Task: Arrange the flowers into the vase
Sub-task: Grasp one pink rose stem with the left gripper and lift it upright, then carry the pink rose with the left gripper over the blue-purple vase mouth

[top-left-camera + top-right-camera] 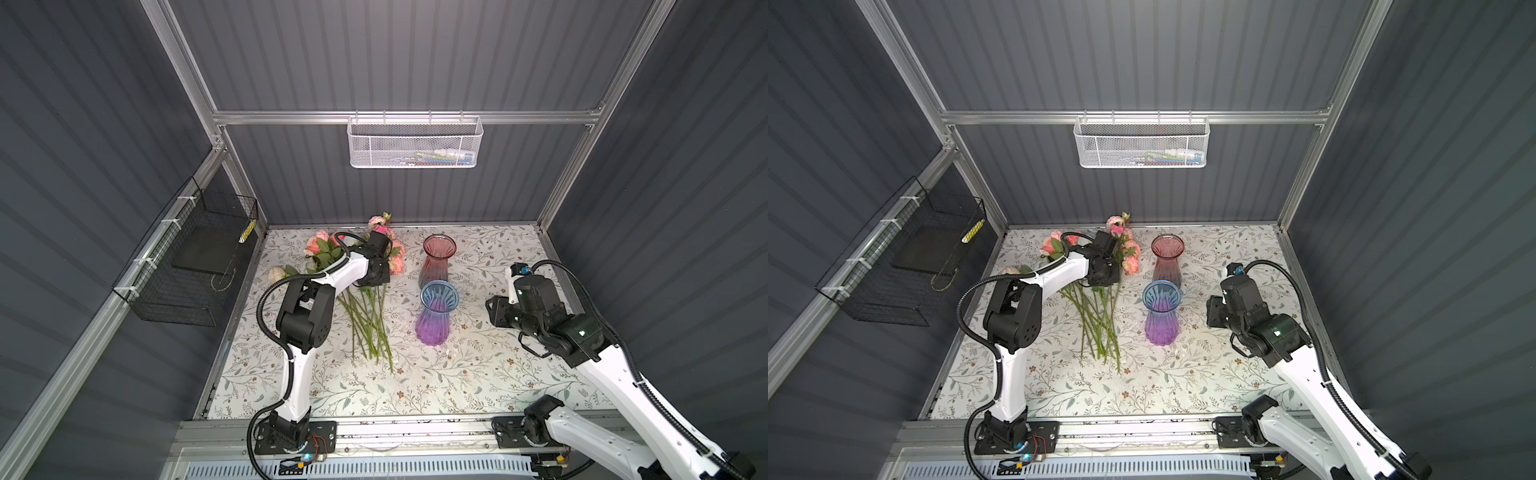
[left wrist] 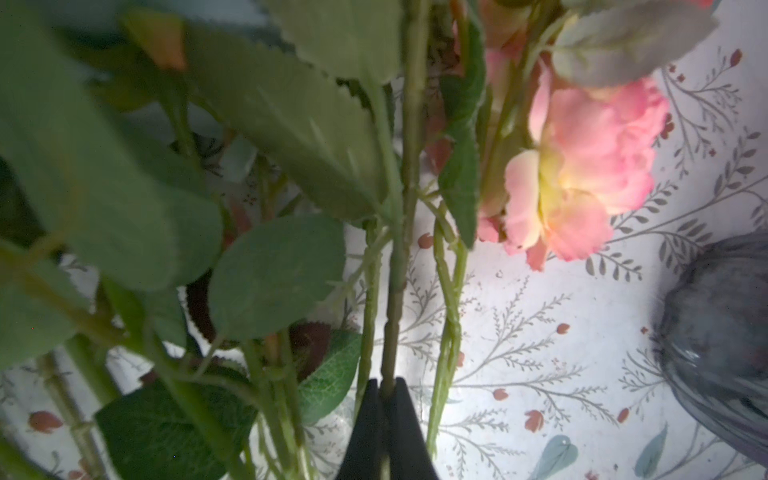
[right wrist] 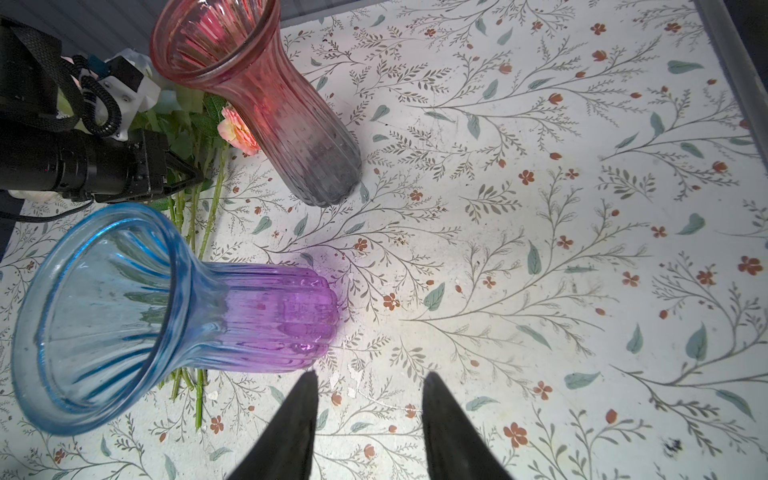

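Floral tabletop (image 1: 478, 374), flowers (image 1: 365, 316) lying flat, left hand (image 2: 386, 384) pinching one stem (image 2: 395, 291)

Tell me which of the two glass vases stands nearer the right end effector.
The blue-rimmed, purple-bodied glass vase; the pink-to-grey glass vase stands farther back from the right end effector.

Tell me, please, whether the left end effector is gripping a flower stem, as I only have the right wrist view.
Observer: Yes; in the left wrist view the left end effector is shut on one green stem.
Operator: Where do the blooms lie?
Observer: In a top view the blooms lie toward the back wall, the stems running toward the front.
Operator: Is anything hanging on that wall?
Observer: A white mesh basket hangs there.
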You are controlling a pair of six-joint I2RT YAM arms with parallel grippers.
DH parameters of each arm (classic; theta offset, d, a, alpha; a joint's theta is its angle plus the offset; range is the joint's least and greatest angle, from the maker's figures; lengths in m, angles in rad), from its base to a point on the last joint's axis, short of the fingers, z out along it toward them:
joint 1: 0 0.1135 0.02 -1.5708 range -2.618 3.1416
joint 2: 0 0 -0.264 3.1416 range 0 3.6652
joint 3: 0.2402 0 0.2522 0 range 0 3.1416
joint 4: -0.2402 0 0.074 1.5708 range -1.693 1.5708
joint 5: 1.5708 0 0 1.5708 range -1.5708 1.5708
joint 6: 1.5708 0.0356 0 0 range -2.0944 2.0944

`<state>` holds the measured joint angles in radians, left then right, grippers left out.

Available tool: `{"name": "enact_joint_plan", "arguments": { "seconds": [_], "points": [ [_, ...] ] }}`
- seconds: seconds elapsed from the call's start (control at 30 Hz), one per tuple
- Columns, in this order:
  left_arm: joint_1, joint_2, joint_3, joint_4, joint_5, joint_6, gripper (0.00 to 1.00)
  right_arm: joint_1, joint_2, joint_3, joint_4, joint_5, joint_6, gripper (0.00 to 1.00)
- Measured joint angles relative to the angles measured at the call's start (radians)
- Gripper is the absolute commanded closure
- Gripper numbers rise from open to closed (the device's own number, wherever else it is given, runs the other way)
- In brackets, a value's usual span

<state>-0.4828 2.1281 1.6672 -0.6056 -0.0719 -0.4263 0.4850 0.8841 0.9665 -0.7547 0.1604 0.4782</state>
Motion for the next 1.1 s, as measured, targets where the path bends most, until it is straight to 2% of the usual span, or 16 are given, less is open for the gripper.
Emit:
{"name": "enact_joint_plan", "arguments": {
  "seconds": [0.17, 0.23, 0.37, 0.47, 0.67, 0.8, 0.97, 1.1],
  "points": [
    [0.0, -0.075, -0.006, 0.0, 0.041, -0.009, 1.0, 0.0, -0.001, 0.0, 0.002, -0.01, 0.0, 0.55],
    [0.0, -0.141, -0.014, 0.003, 0.055, -0.012, 1.0, 0.0, -0.001, 0.0, 0.011, -0.021, -0.002, 0.5],
    [0.0, -0.309, -0.06, 0.048, 0.072, -0.014, 1.0, 0.0, -0.019, -0.022, 0.063, -0.061, -0.017, 0.31],
    [0.0, -0.454, -0.13, 0.117, 0.079, -0.006, 1.0, 0.0, -0.047, -0.047, 0.102, -0.097, -0.027, 0.25],
    [0.0, -0.725, -0.307, 0.293, 0.109, 0.029, 1.0, 0.0, -0.08, -0.08, 0.187, -0.173, -0.042, 0.23],
    [0.0, -0.882, -0.401, 0.412, 0.172, 0.058, 1.0, 0.0, -0.08, -0.081, 0.215, -0.223, -0.043, 0.22],
    [0.0, -0.972, -0.36, 0.545, 0.318, 0.075, 1.0, -0.001, -0.18, -0.164, 0.361, -0.369, -0.05, 0.21],
    [-0.001, -0.945, -0.238, 0.619, 0.426, 0.05, 1.0, -0.001, -0.272, -0.231, 0.475, -0.452, -0.049, 0.2]
  ]
}}
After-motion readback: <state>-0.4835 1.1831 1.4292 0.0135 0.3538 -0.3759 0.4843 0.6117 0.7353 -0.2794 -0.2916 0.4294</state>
